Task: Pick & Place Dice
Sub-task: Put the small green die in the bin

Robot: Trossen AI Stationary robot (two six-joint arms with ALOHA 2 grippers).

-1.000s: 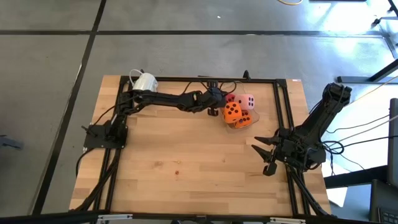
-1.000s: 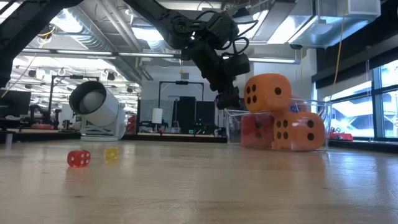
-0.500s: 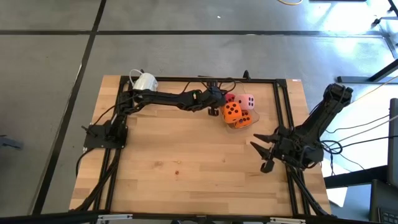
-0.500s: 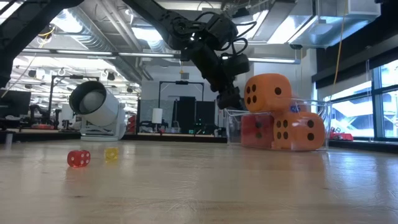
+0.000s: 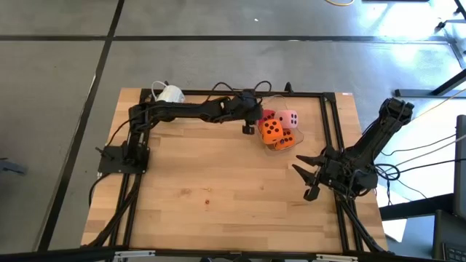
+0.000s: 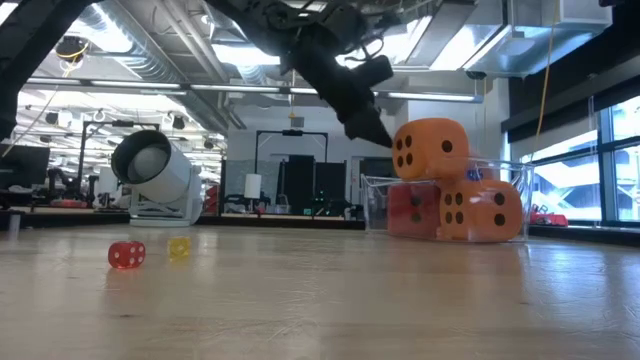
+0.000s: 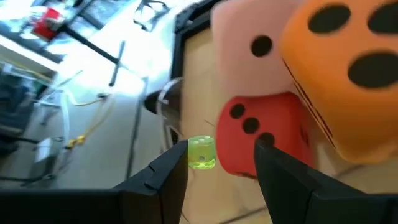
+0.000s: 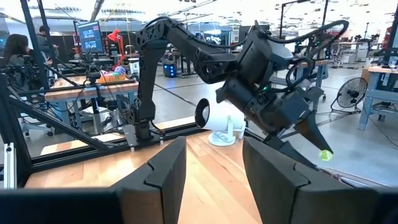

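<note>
Two small dice [image 6: 127,254] near table's front middle; left gripper [image 7: 211,163] part open with green die at its tip, right gripper [image 8: 212,163] open

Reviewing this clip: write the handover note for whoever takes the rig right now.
Left gripper: above the clear container, a small green die at its tip; grip unclear.
Right gripper: open, empty, waiting at the table's right edge.
Done: pink die, red die and both orange dice are piled in the container.
Left: probably putting the green die in the container, then withdrawing the left arm.
</note>
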